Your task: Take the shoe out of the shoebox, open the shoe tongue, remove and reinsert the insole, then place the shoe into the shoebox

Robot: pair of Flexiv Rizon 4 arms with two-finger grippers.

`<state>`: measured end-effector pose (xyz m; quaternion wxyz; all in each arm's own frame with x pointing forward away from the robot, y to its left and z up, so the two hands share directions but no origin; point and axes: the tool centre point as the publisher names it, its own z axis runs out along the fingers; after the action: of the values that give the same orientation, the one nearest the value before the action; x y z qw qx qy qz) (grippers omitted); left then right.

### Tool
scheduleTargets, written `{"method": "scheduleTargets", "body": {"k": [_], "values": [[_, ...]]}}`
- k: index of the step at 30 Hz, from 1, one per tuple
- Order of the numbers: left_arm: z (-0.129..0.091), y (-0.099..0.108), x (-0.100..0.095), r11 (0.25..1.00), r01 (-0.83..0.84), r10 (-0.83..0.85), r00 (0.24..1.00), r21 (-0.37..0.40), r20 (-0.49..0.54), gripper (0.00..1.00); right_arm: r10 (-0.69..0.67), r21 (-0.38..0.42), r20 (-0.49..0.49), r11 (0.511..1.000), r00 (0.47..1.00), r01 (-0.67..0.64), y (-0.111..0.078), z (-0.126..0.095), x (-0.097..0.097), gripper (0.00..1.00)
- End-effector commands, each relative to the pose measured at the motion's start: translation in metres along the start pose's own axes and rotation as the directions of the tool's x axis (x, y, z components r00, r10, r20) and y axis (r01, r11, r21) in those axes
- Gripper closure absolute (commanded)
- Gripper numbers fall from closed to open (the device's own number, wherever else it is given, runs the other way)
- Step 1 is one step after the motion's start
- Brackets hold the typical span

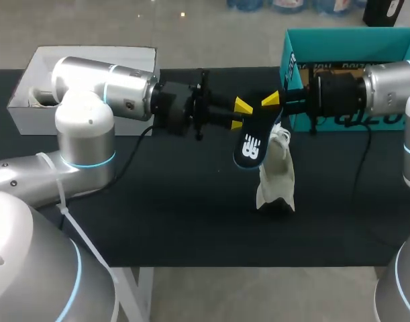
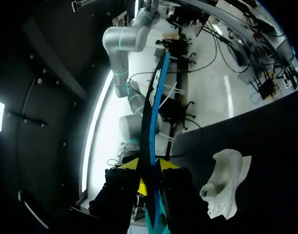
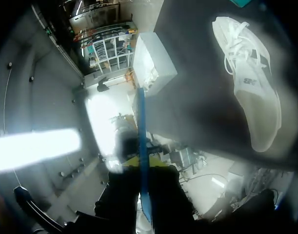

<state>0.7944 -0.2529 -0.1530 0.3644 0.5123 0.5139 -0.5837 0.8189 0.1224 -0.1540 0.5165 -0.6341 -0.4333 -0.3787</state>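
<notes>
The black insole (image 1: 250, 144) with a white logo is off the surface (image 1: 191, 215), held in the air between the two arms over the middle, a little toward the right edge. The left arm (image 1: 111, 87) comes in from the left edge, and the left jaws are clamped on the insole. In the left wrist view the insole (image 2: 152, 112) stands edge-on, with a yellow fingertip (image 2: 128, 164) pressed to each face. The right arm (image 1: 386, 87) comes in from the right edge. The right jaws are also closed on the insole, at its upper end. In the right wrist view it (image 3: 141, 126) runs as a thin blue strip straight out between the dark fingers, though the tips there are blurred.

The white shoe (image 1: 276, 176) rests on the surface just under the hanging insole, touched by neither arm. It shows beside the left jaws (image 2: 227, 183) and ahead of the right jaws (image 3: 248, 83), laces and side panel visible.

The teal shoebox (image 1: 345, 43) sits open at the far right corner, apart from the shoe. A white box (image 1: 30, 117) sits at the far left corner (image 3: 156, 63).
</notes>
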Motion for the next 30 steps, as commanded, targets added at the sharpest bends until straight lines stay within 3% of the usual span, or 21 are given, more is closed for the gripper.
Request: {"method": "scheduleTargets", "body": {"k": [1,4,14,15,16,18,21,25,28,30], "values": [[0.003,0.005,0.000,1.000,0.004,-0.004,1.000,0.004,-0.007,0.85,0.001,-0.001,0.003,1.000,1.000,-0.001,0.000,0.000,0.000,1.00],[0.003,0.005,0.000,1.000,0.008,-0.008,1.000,0.000,-0.009,1.00,0.001,-0.001,0.003,1.000,1.000,-0.001,0.000,0.000,0.000,1.00],[-0.001,0.002,0.002,1.000,0.013,-0.014,1.000,-0.011,-0.018,1.00,0.001,-0.001,0.003,1.000,1.000,-0.001,0.000,0.000,0.000,1.00],[-0.003,0.001,0.002,1.000,0.013,-0.013,1.000,-0.012,-0.020,1.00,0.001,-0.001,0.003,1.000,1.000,-0.001,0.000,0.000,0.000,0.24],[-0.004,0.000,0.002,1.000,0.012,-0.013,1.000,-0.013,-0.021,1.00,-0.015,-0.020,0.034,1.000,0.999,0.015,-0.001,-0.006,0.001,0.00],[-0.007,-0.002,0.002,1.000,0.014,-0.014,1.000,-0.016,-0.024,1.00,-0.054,-0.064,0.097,0.996,0.994,0.060,-0.001,-0.021,0.003,0.00],[-0.011,-0.004,0.003,1.000,0.019,-0.020,0.999,-0.019,-0.026,1.00,-0.099,-0.098,0.267,0.987,0.959,0.129,-0.004,-0.046,0.010,0.00],[-0.015,-0.008,0.004,1.000,0.024,-0.024,0.999,-0.018,-0.031,1.00,-0.160,-0.097,0.465,0.969,0.871,0.229,-0.007,-0.078,0.015,0.00],[-0.016,-0.012,0.006,0.999,0.030,-0.030,0.999,-0.016,-0.031,1.00,-0.247,-0.025,0.618,0.943,0.747,0.332,-0.011,-0.098,0.018,0.00],[-0.017,-0.014,0.007,0.999,0.033,-0.033,0.999,-0.015,-0.032,1.00,-0.268,0.009,0.743,0.920,0.613,0.391,-0.013,-0.108,0.019,0.00]]}}
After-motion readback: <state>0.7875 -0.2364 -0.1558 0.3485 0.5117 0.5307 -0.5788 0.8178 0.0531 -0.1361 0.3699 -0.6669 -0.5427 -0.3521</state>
